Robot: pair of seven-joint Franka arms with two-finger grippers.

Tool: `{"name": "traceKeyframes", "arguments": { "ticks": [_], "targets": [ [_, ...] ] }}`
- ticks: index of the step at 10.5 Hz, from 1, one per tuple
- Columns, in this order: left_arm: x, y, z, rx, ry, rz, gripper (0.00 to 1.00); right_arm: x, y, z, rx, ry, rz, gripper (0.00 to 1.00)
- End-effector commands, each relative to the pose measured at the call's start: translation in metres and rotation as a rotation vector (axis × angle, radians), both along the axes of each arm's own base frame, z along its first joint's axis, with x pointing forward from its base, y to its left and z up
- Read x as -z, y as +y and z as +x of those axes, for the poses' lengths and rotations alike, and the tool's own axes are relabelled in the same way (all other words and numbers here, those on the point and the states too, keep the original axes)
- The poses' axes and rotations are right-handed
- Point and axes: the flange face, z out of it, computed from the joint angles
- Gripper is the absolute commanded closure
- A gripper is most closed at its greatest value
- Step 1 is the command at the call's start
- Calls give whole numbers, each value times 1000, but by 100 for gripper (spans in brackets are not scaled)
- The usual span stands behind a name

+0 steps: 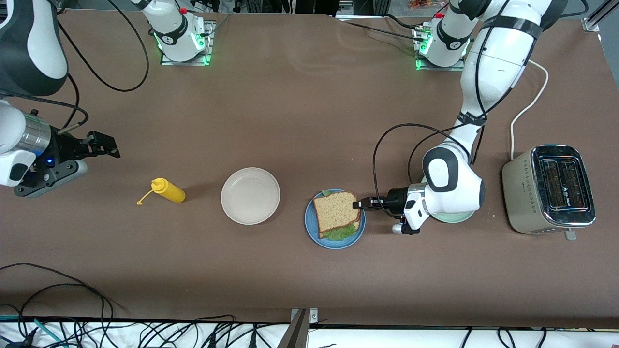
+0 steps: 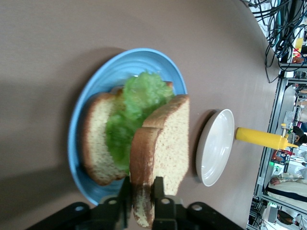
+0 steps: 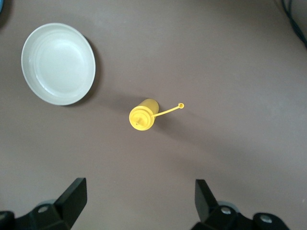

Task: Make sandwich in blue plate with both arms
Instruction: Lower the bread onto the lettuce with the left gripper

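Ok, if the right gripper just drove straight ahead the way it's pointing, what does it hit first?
Most likely the yellow mustard bottle: the open right gripper looks down with the bottle centred ahead of its fingers. Depth is uncertain, so it might just miss and meet the table.

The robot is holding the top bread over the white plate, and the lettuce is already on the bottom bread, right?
Not quite. The left gripper holds the top bread slice over the blue plate, not the white plate, which sits bare beside it. The left wrist view shows this. The lettuce is indeed on the bottom slice.
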Motion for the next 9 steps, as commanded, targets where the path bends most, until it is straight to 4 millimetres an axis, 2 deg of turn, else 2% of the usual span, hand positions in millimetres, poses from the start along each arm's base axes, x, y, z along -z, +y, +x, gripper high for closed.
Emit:
{"name": "traceKeyframes", "arguments": {
  "ticks": [1, 3, 6, 8, 9],
  "targets": [
    [18, 16, 7, 37, -91, -30, 0, -24, 7, -7, 154, -16, -80, 0],
    [22, 38, 10, 71, -165, -30, 0, -28, 12, -9, 200, -25, -98, 0],
    [21, 47, 9, 70, -163, -31, 0, -28, 9, -8, 224, -27, -114, 0],
    [6, 56, 12, 61, -166, -30, 0, -42, 10, -9, 230, -53, -105, 0],
    [-1, 58, 6, 68, -159, -34, 0, -49, 9, -9, 234, -64, -99, 0]
  ]
}}
